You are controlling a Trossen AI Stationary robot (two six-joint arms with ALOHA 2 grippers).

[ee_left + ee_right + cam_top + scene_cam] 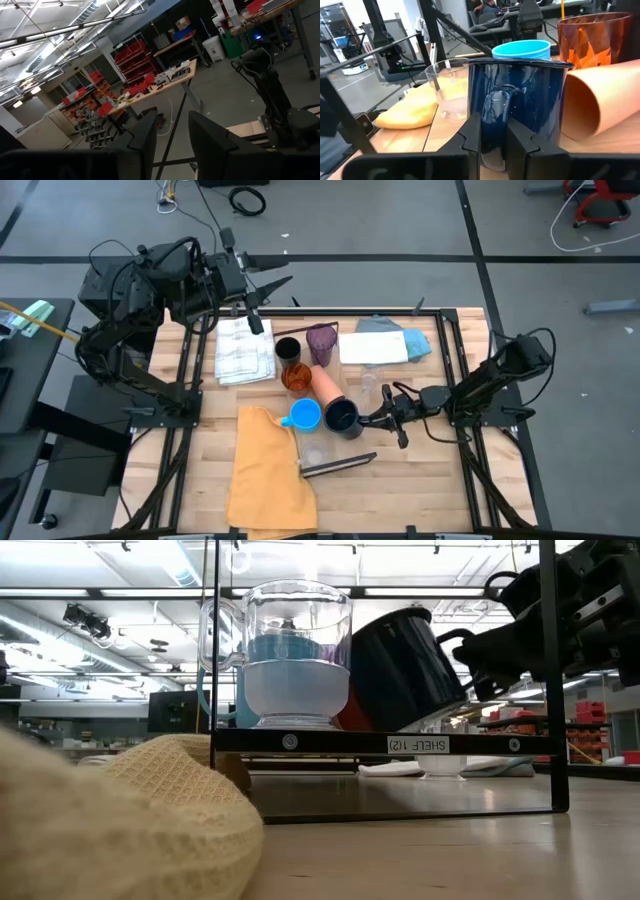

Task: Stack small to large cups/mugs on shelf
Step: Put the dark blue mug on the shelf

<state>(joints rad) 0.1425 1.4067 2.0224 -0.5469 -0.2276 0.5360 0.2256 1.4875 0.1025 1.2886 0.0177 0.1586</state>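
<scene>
Right gripper pinches the dark navy mug by its handle, mug tilted on the shelf near mid-table. Tight quarters: blue mug just beside, peach cup lying against it, clear cup close. Yellow cloth lies at the near left. Left gripper, narrowly parted, empty, hangs past the far table edge. Low view alone shows the tilt.

Navy mug was dark blue with pale speckles. Blue mug was bright. Tumblers: orange and purple, translucent. Peach cup plain; cloth mustard-yellow.
</scene>
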